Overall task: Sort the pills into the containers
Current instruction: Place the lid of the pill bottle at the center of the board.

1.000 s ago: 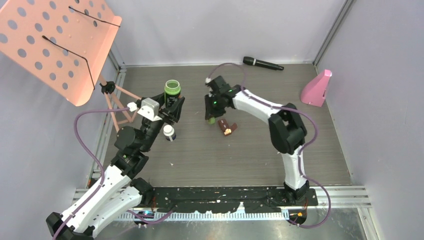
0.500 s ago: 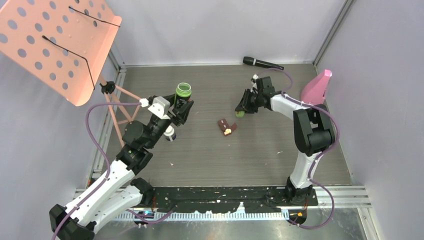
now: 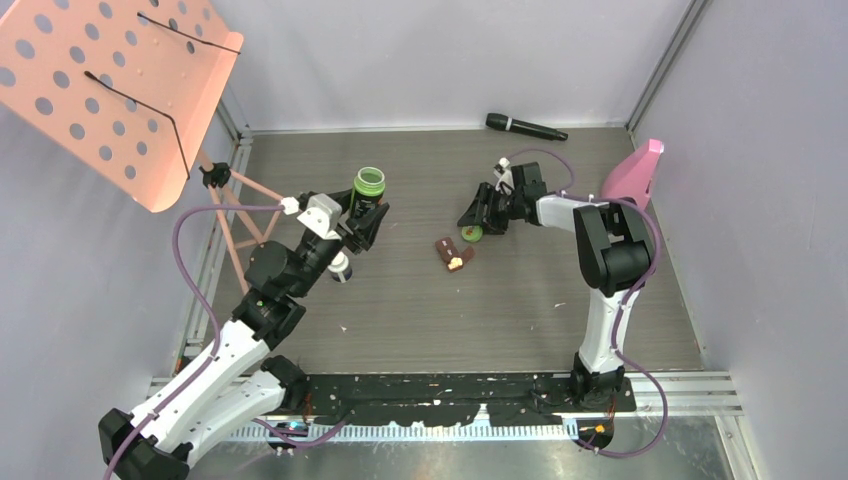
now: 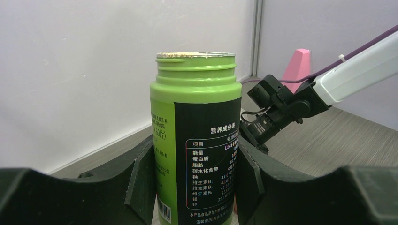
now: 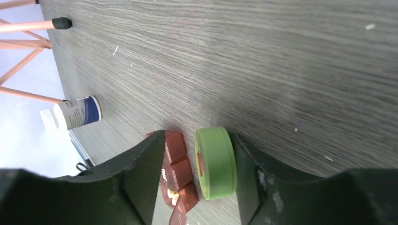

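My left gripper point(image 3: 364, 213) is shut on an uncapped green bottle point(image 3: 368, 184) with a black label and holds it upright above the table; the left wrist view shows both fingers pressed on the bottle point(image 4: 197, 140). Its green lid point(image 3: 469, 235) rests on the table beside the brown case point(image 3: 453, 252). My right gripper point(image 3: 474, 224) straddles the lid point(image 5: 216, 161) with the jaws open, a gap on the case side. Pale pills show in one open compartment of the case point(image 5: 176, 161). A white bottle point(image 3: 340, 266) with a blue label stands by the left arm.
A black microphone point(image 3: 525, 127) lies at the back. A pink wedge-shaped object point(image 3: 633, 175) stands at the right wall. An orange perforated music stand point(image 3: 110, 90) leans over the back left, its legs point(image 3: 245, 215) beside the left arm.
My right gripper swung right, then back toward the brown case with the green lid, set it down and opened. The left gripper carried the green bottle slightly right, then held still.
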`<act>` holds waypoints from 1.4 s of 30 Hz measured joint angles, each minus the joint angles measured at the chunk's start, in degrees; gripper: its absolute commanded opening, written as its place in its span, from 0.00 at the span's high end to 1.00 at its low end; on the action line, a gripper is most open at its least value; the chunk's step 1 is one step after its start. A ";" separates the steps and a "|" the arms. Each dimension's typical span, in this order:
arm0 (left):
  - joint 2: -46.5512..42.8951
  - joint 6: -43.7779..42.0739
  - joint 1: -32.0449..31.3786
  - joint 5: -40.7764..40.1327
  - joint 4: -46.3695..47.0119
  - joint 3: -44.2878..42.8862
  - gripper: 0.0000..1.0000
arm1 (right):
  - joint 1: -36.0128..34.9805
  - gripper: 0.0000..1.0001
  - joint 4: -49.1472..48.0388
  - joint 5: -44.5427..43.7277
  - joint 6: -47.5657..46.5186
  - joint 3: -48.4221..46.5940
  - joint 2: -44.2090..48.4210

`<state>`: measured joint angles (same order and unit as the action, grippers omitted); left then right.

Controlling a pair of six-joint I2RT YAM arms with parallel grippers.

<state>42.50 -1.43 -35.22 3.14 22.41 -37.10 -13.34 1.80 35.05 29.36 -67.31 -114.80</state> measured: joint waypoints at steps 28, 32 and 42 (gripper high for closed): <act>3.85 0.96 0.00 2.78 0.00 1.84 1.00 | -15.30 0.04 28.33 -40.59 -14.62 -15.06 3.13; 3.82 0.98 0.00 3.04 0.02 1.97 1.00 | -16.41 0.12 30.58 -45.09 -14.40 -19.52 -0.20; 3.76 0.98 0.00 3.61 0.00 2.89 1.00 | -16.44 0.31 34.27 -47.87 -13.33 -19.80 -3.72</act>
<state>46.26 -0.45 -35.22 6.74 22.41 -34.22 -29.78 36.07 -12.82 16.03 -87.11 -118.52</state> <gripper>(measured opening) 0.534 0.752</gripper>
